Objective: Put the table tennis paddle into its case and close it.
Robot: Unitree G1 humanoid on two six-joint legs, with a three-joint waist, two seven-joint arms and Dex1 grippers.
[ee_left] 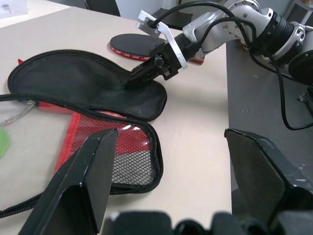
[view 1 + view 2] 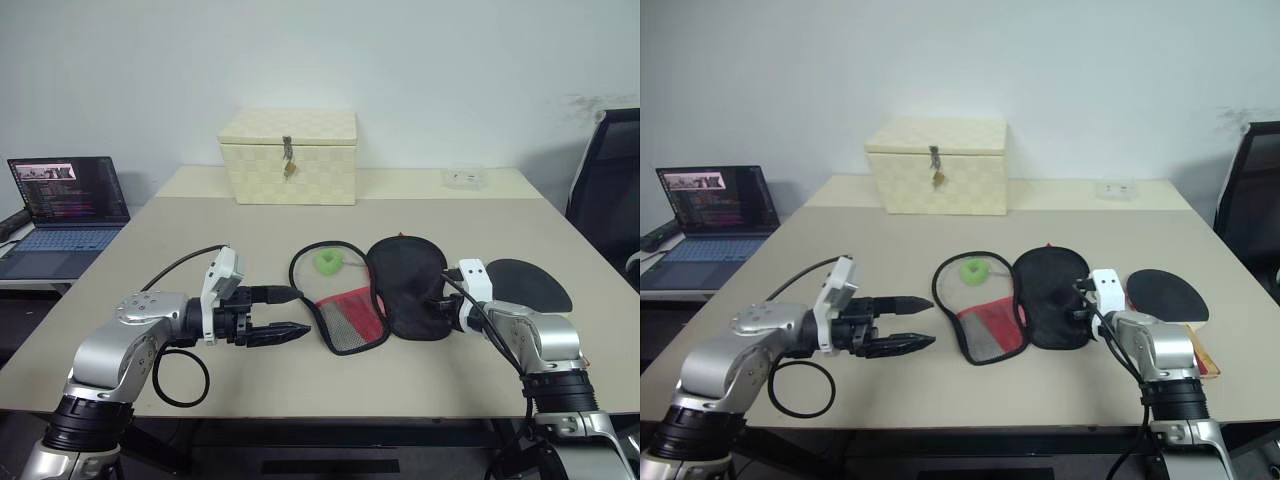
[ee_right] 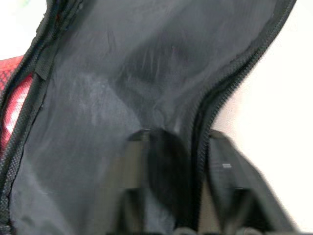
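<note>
Surroundings: cream woven box (image 2: pixel 288 156) at the surface's (image 2: pixel 200 215) far edge; laptop (image 2: pixel 68 212) on a side desk; green ring (image 2: pixel 329 262) inside the case's open half
Case (image 2: pixel 400 285): unzipped, spread flat mid-surface
Paddle (image 2: pixel 527 284): just beyond the right gripper (image 1: pixel 134 78), beside the case
Right gripper: fingers partly apart, straddling the case's zipper edge
Left gripper (image 2: pixel 292 313): wide, empty, near the mesh panel

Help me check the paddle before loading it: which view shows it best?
The left eye view: the table tennis paddle lies flat beside the open case. The right eye view matches, the left wrist view catches it behind the right gripper.
</note>
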